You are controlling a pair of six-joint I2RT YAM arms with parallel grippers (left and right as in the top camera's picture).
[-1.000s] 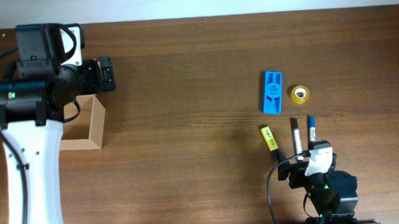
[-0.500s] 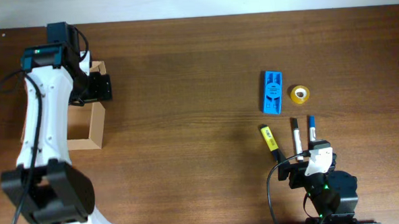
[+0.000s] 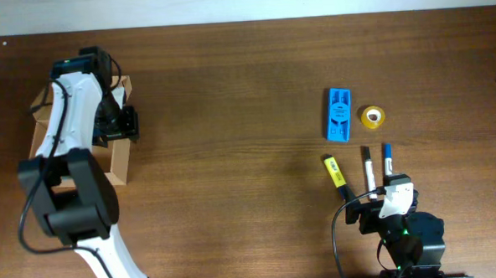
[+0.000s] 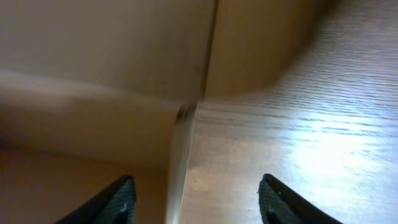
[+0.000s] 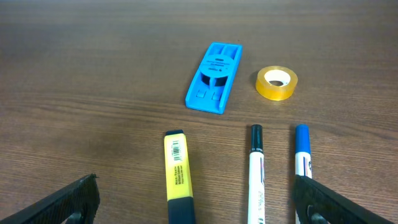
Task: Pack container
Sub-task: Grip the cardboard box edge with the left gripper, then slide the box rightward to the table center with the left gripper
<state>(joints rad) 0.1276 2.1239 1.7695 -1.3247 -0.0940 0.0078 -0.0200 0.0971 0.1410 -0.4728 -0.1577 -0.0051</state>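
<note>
The tan cardboard container (image 3: pixel 119 157) stands open at the table's left edge. My left gripper (image 3: pixel 121 121) is open, its fingers (image 4: pixel 199 202) straddling the container's right wall (image 4: pixel 180 155), one finger inside and one outside. My right gripper (image 3: pixel 385 202) is open and empty near the front edge, just in front of a yellow highlighter (image 5: pixel 177 174), a black-capped white marker (image 5: pixel 257 174) and a blue-capped marker (image 5: pixel 303 155). A blue flat case (image 5: pixel 214 78) and a yellow tape roll (image 5: pixel 277 83) lie farther back.
The highlighter (image 3: pixel 334 170), the white marker (image 3: pixel 368 167), the blue marker (image 3: pixel 387 160), the blue case (image 3: pixel 339 114) and the tape roll (image 3: pixel 372 115) sit grouped at the right. Bare wood lies between them and the container.
My left arm has swung down, bringing its gripper from above the table beside the container onto the container's right wall. The right arm has not moved.
</note>
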